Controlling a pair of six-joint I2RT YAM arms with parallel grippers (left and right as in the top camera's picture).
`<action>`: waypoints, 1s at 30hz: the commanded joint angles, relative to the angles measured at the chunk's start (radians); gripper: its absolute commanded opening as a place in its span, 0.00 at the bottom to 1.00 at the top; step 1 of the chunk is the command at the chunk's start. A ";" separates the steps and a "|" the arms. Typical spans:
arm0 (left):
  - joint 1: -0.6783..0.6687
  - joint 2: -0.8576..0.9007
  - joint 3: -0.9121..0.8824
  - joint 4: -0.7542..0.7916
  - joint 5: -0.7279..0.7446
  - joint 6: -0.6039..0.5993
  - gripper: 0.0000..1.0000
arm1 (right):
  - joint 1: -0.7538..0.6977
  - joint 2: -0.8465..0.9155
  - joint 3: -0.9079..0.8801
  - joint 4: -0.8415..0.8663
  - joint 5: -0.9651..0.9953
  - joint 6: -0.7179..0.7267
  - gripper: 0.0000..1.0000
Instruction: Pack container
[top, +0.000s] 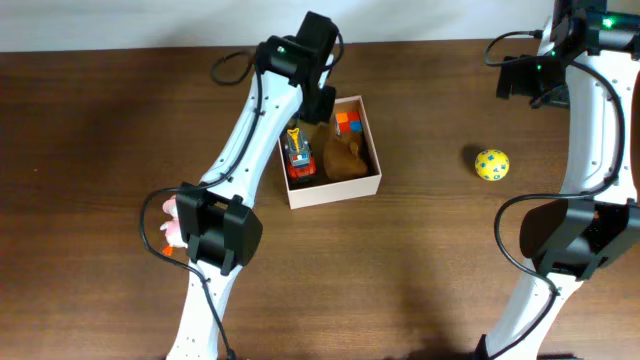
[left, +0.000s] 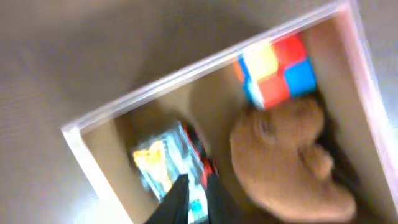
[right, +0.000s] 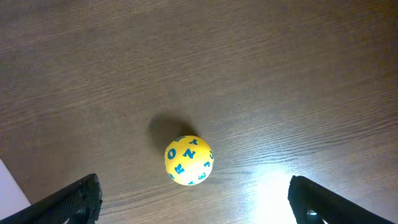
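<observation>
Container on desk, directly below left jaws, which are pressed almost together above the toy truck inside it. Right jaws spread wide over yellow ball, well apart from container.

Matt wood-grain table, white-walled cardboard container with tan inside, fuzzy plush toy.

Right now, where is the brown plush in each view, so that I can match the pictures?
Overhead: the brown plush lies in the right half of the container, near the picture's centre.
Left wrist: it is at the lower right, inside the container.
Right wrist: it is not in it.
Shared landmark: the cube, just above the plush in the overhead and left wrist views.
</observation>
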 joint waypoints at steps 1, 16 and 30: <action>0.002 0.006 0.011 -0.081 0.066 -0.148 0.03 | 0.002 -0.006 0.021 0.000 0.016 0.004 0.99; -0.055 0.008 -0.017 -0.199 0.066 -0.266 0.02 | 0.002 -0.006 0.021 0.000 0.016 0.004 0.99; -0.055 0.008 -0.190 -0.140 0.068 -0.286 0.02 | 0.002 -0.006 0.021 0.000 0.016 0.004 0.99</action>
